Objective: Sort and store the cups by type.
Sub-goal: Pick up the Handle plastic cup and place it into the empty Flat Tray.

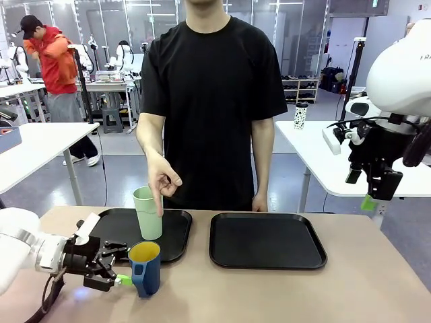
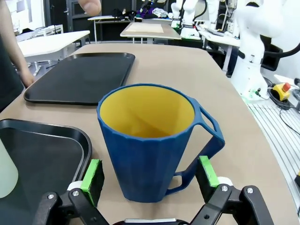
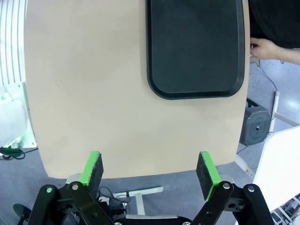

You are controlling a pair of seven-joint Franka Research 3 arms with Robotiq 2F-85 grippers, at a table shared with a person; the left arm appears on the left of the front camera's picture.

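A dark blue handled mug with a yellow inside stands on the tan table, just in front of the left black tray. My left gripper is open, level with the mug, one green pad on each side of it. In the left wrist view the mug sits between the pads, its handle toward the right pad, with small gaps on both sides. A tall mint-green tumbler stands upright on the left tray, under a person's hand. My right gripper hangs open high at the right, holding nothing.
A second black tray lies bare at centre right. The right wrist view looks down past the open right gripper at the table's edge, that tray and the person's other hand. A white spotted cup stands on a far table.
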